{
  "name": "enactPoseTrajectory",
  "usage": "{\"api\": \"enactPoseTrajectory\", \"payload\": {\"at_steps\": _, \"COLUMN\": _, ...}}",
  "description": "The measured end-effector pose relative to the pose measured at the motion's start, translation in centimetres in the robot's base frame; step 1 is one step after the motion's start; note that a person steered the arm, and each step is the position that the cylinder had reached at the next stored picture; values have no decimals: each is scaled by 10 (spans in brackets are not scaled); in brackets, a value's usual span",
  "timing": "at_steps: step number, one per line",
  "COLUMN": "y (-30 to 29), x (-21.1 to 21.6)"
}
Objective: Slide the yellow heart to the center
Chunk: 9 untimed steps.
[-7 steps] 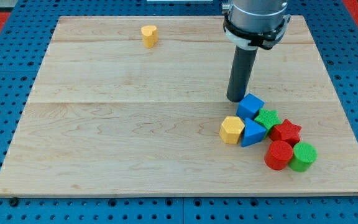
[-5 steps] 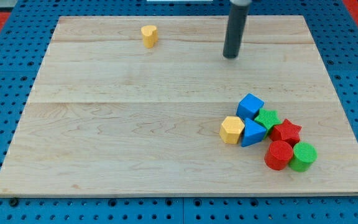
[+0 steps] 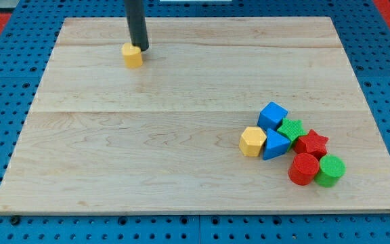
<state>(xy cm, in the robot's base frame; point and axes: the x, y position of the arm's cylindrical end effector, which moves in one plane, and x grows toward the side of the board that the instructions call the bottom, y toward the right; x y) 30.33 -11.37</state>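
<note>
The yellow heart [image 3: 132, 55] sits on the wooden board [image 3: 147, 149] near the view's top left. My tip [image 3: 141, 48] is right against the heart's upper right side, apparently touching it. The dark rod rises from there out of the view's top.
A cluster of blocks lies at the view's lower right: a yellow hexagon [image 3: 252, 141], a blue cube [image 3: 273, 114], a blue triangle [image 3: 274, 144], a green star [image 3: 292, 129], a red star [image 3: 311, 144], a red cylinder [image 3: 304, 169] and a green cylinder [image 3: 330, 169].
My tip swept from beside the blue cube up and across to the view's left. The yellow heart has shifted left and down from where it stood.
</note>
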Motion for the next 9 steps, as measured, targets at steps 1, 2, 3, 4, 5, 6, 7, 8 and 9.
{"api": "enactPoseTrajectory", "payload": {"at_steps": 1, "y": -30, "x": 25}}
{"api": "enactPoseTrajectory", "payload": {"at_steps": 2, "y": -53, "x": 17}}
{"api": "enactPoseTrajectory", "payload": {"at_steps": 3, "y": -82, "x": 57}}
{"api": "enactPoseTrajectory", "payload": {"at_steps": 4, "y": -77, "x": 103}}
{"api": "enactPoseTrajectory", "payload": {"at_steps": 5, "y": -1, "x": 128}}
{"api": "enactPoseTrajectory", "payload": {"at_steps": 6, "y": -35, "x": 120}}
{"api": "enactPoseTrajectory", "payload": {"at_steps": 7, "y": -96, "x": 119}}
{"api": "enactPoseTrajectory", "payload": {"at_steps": 8, "y": -86, "x": 98}}
{"api": "enactPoseTrajectory", "payload": {"at_steps": 9, "y": -46, "x": 83}}
